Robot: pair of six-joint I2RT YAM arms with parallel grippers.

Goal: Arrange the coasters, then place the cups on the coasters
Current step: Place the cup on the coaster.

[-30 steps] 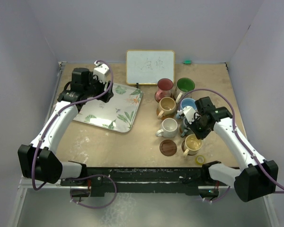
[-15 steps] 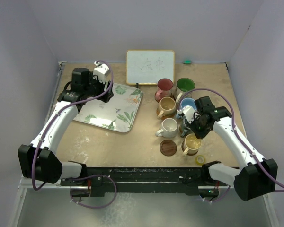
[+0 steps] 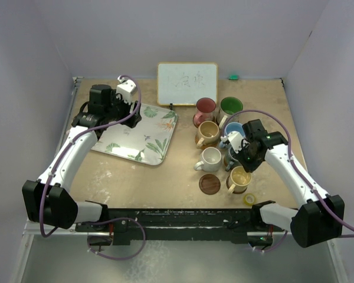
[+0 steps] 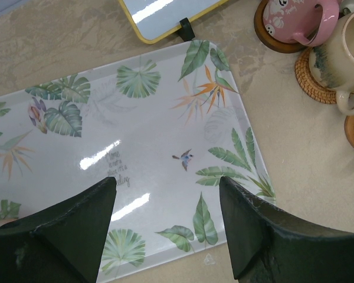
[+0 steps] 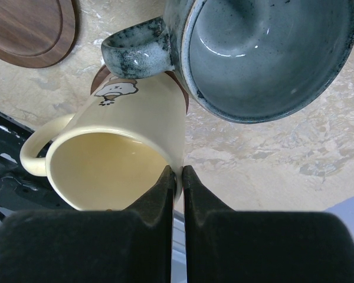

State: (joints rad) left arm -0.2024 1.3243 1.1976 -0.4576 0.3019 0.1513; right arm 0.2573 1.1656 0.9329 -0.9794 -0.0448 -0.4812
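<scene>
My right gripper (image 5: pixel 178 171) is shut on the rim of the yellow mug (image 5: pixel 115 153), one finger inside and one outside. A brown coaster edge (image 5: pixel 98 81) shows under that mug. The grey mug (image 5: pixel 265 53) stands right beside it. In the top view the yellow mug (image 3: pixel 241 178) sits front right under my right gripper (image 3: pixel 242 168). Red (image 3: pixel 205 108), green (image 3: pixel 230 107), tan (image 3: pixel 208 132), blue (image 3: pixel 233 129) and white (image 3: pixel 211 158) mugs cluster behind. One bare dark coaster (image 3: pixel 210 183) lies by the white mug. My left gripper (image 4: pixel 166 186) hangs open over the tray.
The leaf-patterned tray (image 3: pixel 143 134) lies left of centre. A whiteboard (image 3: pixel 187 83) leans at the back. A small yellow tape roll (image 3: pixel 249 199) is at the front right edge. The pink mug (image 4: pixel 295 17) and the tan mug (image 4: pixel 349 53) stand on coasters beside the tray.
My right wrist has edged slightly to the left, still pinching the yellow mug's rim. The left arm and the other mugs have not moved.
</scene>
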